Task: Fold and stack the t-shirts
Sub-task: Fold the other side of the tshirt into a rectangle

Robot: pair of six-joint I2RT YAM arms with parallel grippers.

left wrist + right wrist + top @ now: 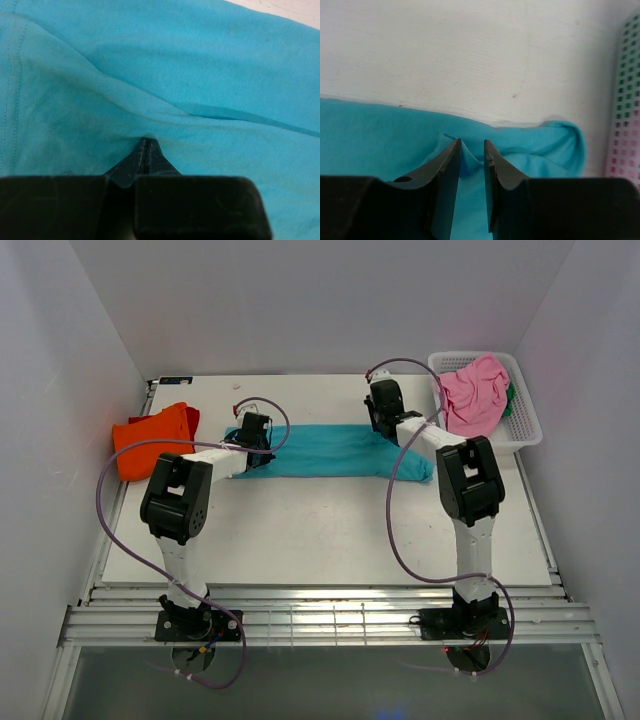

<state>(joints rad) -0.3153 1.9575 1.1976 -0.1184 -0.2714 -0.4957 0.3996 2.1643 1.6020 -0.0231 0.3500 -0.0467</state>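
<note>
White table (330, 530), pale grey walls (300, 300), slatted metal rail (330, 625)

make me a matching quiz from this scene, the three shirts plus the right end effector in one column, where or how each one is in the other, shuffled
Column A
1. teal t-shirt
2. orange t-shirt
3. pink t-shirt
4. right end effector

Column B
a. lying in the white basket
b. jaws apart, a teal fold between them
c. stretched across the middle of the table
d. at the table's left edge

Pairs: 1-c, 2-d, 3-a, 4-b
</note>
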